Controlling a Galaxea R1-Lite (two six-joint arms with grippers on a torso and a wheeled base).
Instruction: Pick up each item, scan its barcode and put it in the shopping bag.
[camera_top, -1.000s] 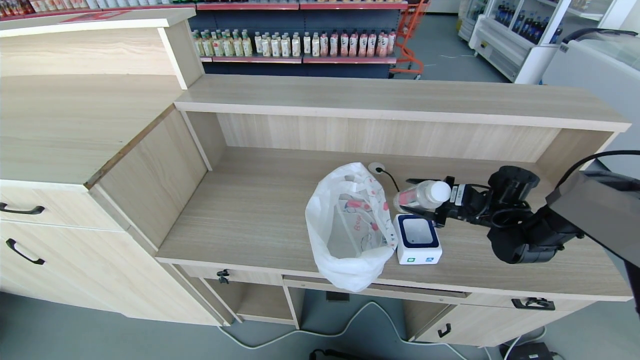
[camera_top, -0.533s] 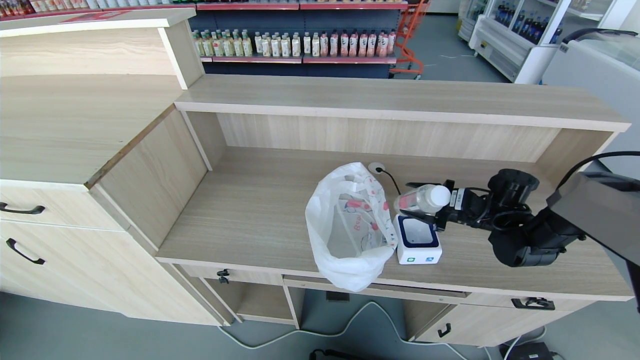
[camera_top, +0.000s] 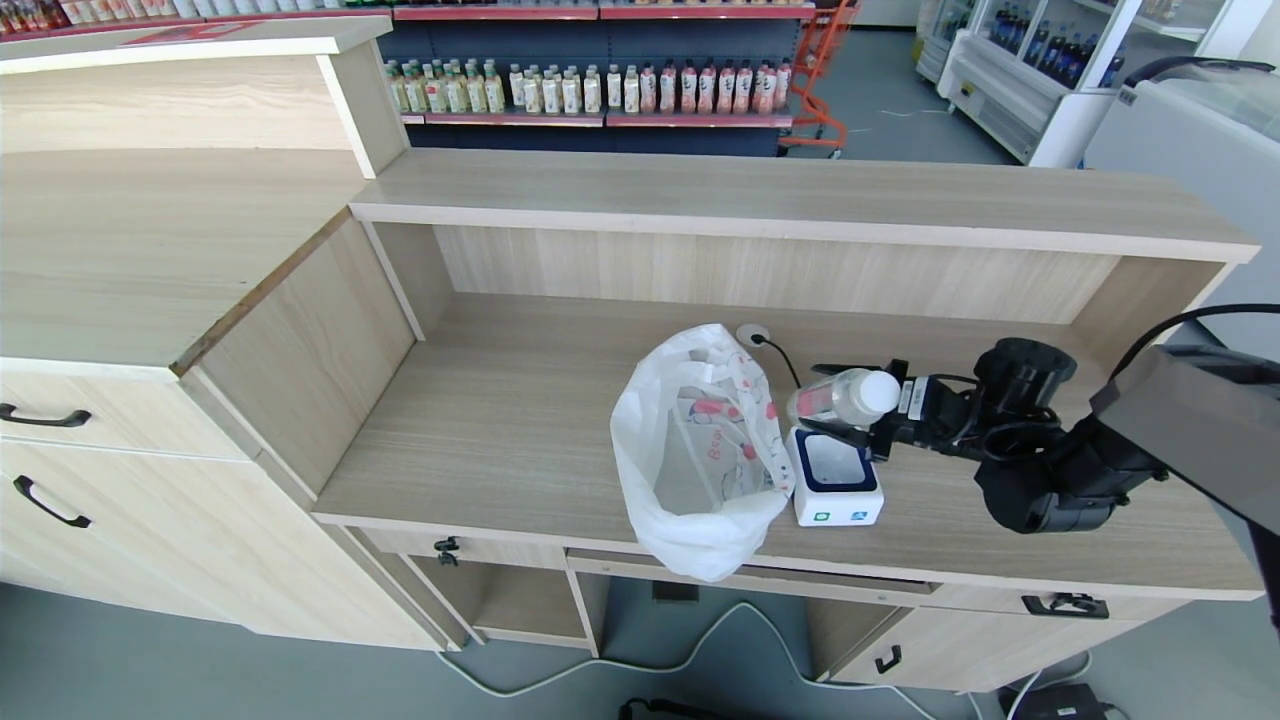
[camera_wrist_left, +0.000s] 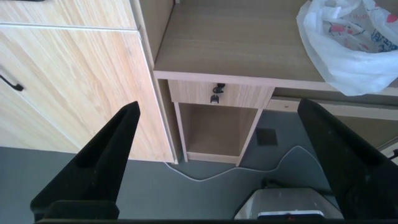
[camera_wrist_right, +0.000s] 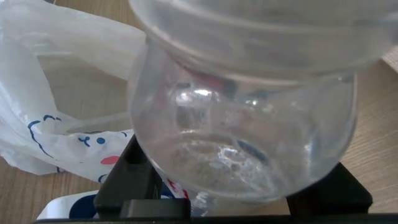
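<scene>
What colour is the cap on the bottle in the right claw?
White; the cap on the bottle shows best in the head view.

- Light wooden checkout counter (camera_top: 520, 430): bears the white square barcode scanner (camera_top: 838, 478), near its front edge.
- White plastic shopping bag (camera_top: 690, 450): on the counter, against the scanner's left side.
- Clear plastic bottle with white cap (camera_top: 845, 395): lying level just above the scanner's rear edge (clamped in the right gripper (camera_top: 832, 398), reaching in from the scanner's right).
- Round grey cable port (camera_top: 752, 334): behind the scanner, to its left.
</scene>
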